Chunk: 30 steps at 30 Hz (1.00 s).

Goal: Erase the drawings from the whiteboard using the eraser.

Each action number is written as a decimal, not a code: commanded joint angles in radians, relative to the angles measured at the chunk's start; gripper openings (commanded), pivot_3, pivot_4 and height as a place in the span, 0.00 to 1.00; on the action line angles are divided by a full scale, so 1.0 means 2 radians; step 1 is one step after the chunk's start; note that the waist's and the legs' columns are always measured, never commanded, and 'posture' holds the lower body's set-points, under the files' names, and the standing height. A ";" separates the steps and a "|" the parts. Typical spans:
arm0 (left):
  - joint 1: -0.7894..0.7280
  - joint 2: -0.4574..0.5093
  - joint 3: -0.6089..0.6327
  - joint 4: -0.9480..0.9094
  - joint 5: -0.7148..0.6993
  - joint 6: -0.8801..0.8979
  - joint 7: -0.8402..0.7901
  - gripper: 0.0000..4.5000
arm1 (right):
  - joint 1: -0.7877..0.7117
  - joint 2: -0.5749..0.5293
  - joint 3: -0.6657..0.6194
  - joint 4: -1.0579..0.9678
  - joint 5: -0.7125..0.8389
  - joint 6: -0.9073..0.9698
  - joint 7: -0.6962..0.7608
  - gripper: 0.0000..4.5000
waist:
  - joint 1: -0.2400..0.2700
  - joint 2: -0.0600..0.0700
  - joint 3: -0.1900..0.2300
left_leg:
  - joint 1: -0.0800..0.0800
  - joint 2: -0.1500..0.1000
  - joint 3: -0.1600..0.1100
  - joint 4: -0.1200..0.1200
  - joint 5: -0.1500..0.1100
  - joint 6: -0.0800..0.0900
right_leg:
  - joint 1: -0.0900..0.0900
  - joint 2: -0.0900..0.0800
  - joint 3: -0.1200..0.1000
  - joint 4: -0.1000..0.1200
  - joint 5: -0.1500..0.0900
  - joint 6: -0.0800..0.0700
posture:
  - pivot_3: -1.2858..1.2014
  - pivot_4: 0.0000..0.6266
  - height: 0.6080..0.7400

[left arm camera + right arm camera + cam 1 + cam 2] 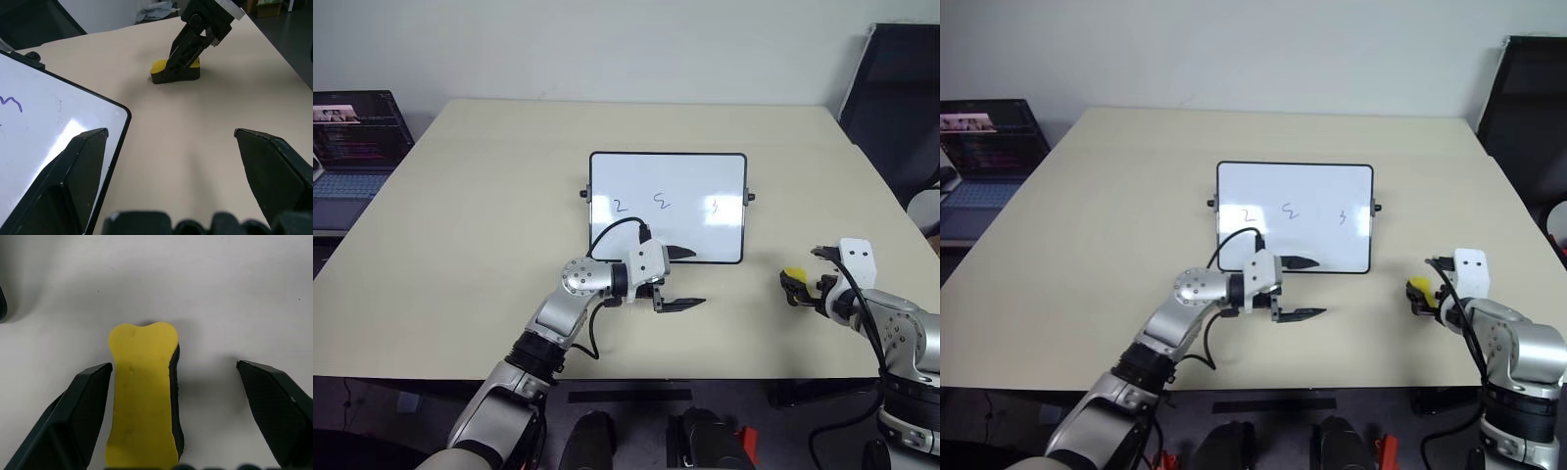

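Observation:
The whiteboard stands upright in the middle of the table, with the drawings on it in a row: a "2", a "5" and a "3". My left gripper is open at the board's lower edge, pointing right, one finger in front of the frame and nothing between the fingers. The eraser, yellow with a black underside, lies on the table to the right of the board. My right gripper is open around it: one finger is close against its side and the other stands well apart.
An open laptop sits on a desk to the far left. A black chair stands past the table's right edge. The beige table has bare room all around the board.

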 commanded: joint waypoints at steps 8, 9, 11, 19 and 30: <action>-0.012 -0.002 0.015 -0.002 0.000 -0.008 0.005 1.00 | 0.001 0.009 -0.024 -0.006 0.002 -0.001 -0.008 0.23 | 0.000 0.000 0.000 | 0.000 0.000 0.000 0.000 0.000 0.000 | 0.000 0.000 0.000 0.000 0.000 0.000 | 0.52 0.24 1.00; -0.013 -0.003 0.015 -0.001 0.001 -0.008 0.007 1.00 | -0.001 0.010 -0.027 -0.005 0.002 -0.002 -0.010 0.23 | 0.000 0.000 0.000 | 0.000 0.000 0.000 0.000 0.000 0.000 | 0.000 0.000 0.000 0.000 0.000 0.000 | 0.52 0.24 1.00; -0.014 -0.006 0.017 0.000 0.002 -0.008 0.011 1.00 | -0.008 0.009 -0.032 -0.002 0.001 -0.001 -0.013 0.23 | 0.000 0.000 0.000 | 0.000 0.000 0.000 0.000 0.000 0.000 | 0.000 0.000 0.000 0.000 0.000 0.000 | 0.52 0.24 1.00; -0.004 -0.008 0.038 0.008 0.031 -0.007 0.087 1.00 | -0.030 0.002 0.008 -0.049 -0.025 -0.080 -0.031 0.23 | -0.002 0.000 0.000 | 0.000 0.000 0.000 0.000 0.000 0.000 | 0.000 0.000 0.000 0.000 0.000 0.000 | 0.52 0.24 1.00; -0.008 -0.079 0.061 0.009 0.079 0.025 0.261 1.00 | -0.114 0.072 0.112 0.018 -0.092 -0.232 -0.084 0.23 | 0.000 0.000 0.000 | 0.000 0.000 -0.001 0.000 0.000 0.000 | 0.000 0.000 0.000 0.000 0.000 0.000 | 0.52 0.24 1.00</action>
